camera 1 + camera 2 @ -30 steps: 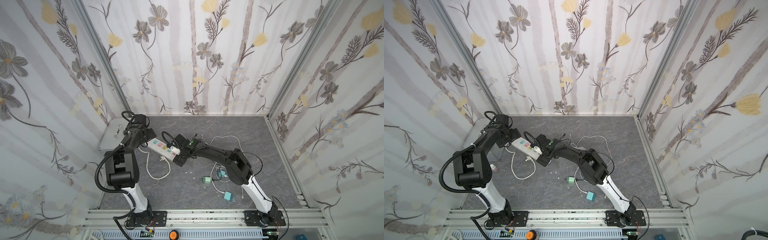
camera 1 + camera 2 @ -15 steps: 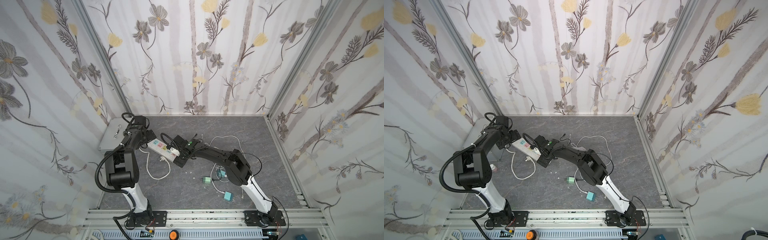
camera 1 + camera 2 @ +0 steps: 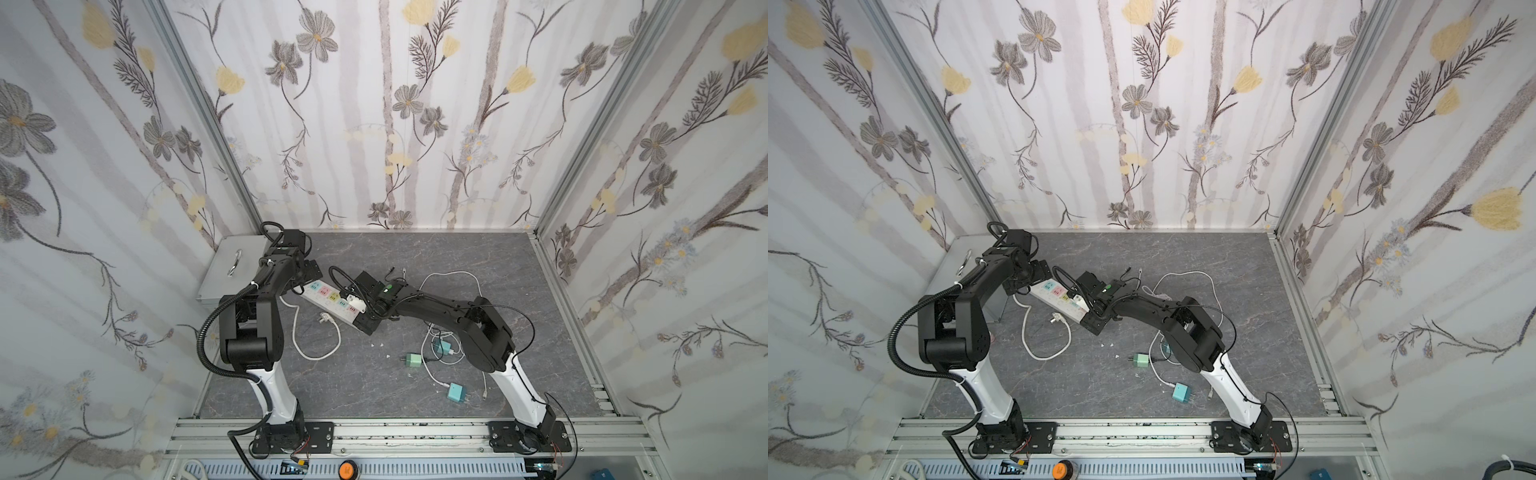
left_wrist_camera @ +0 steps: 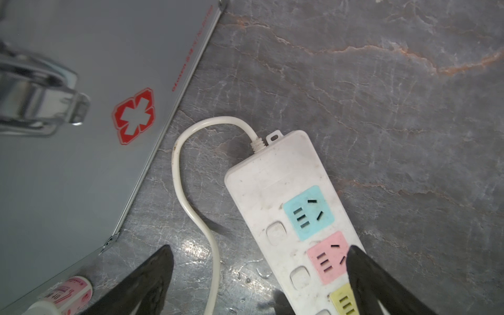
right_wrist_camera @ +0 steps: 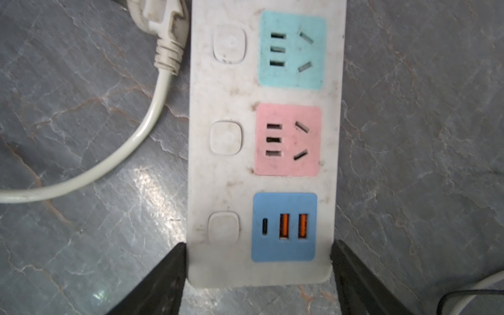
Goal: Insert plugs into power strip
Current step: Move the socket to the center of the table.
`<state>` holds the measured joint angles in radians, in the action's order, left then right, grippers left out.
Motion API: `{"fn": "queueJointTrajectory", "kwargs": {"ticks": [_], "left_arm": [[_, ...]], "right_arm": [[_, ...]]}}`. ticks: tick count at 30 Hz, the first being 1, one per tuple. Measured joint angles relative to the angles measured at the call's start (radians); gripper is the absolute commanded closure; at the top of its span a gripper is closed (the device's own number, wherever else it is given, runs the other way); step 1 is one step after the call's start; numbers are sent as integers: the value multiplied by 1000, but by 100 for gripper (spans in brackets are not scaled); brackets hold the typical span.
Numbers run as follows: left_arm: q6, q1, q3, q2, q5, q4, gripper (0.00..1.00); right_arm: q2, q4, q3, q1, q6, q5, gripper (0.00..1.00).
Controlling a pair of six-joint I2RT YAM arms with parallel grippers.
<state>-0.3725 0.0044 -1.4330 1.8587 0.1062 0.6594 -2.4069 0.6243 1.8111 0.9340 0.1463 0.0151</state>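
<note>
Both right hand (image 5: 258, 261) fingers (image 5: 163, 278), wide apart, seemingly touch power strip (image 5: 229, 92).

In both top views, power strip (image 3: 334, 300) diagonal, left of centre. Metal box (image 3: 232, 270) upper left of it, in corner. Wall plug (image 3: 325, 319) just below strip. Lower right, close together: upper plug (image 3: 444, 347), middle plug (image 3: 413, 359), lowest plug (image 3: 456, 392). Left wrist view: thick cord (image 4: 178, 174) loops between box and strip.

A grey, marble-veined counter (image 3: 478, 266) is enclosed on three sides by walls (image 3: 365, 104) papered with grey and yellow flowers. Aluminium posts (image 3: 195, 120) rise at its far corners, and an aluminium rail (image 3: 415, 430) runs along its near edge.
</note>
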Motion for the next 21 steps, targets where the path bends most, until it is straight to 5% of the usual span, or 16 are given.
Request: {"fn": "queueJointTrajectory", "kwargs": {"ticks": [12,21], "left_arm": [[28,-76,-108,84,-78,34,0],[60,-90,-434,303,-124,103,0]], "right_arm": [[266,-11,-426,-86,80,44,21],[452,-40,-501,-89,79,-17,13]]}}
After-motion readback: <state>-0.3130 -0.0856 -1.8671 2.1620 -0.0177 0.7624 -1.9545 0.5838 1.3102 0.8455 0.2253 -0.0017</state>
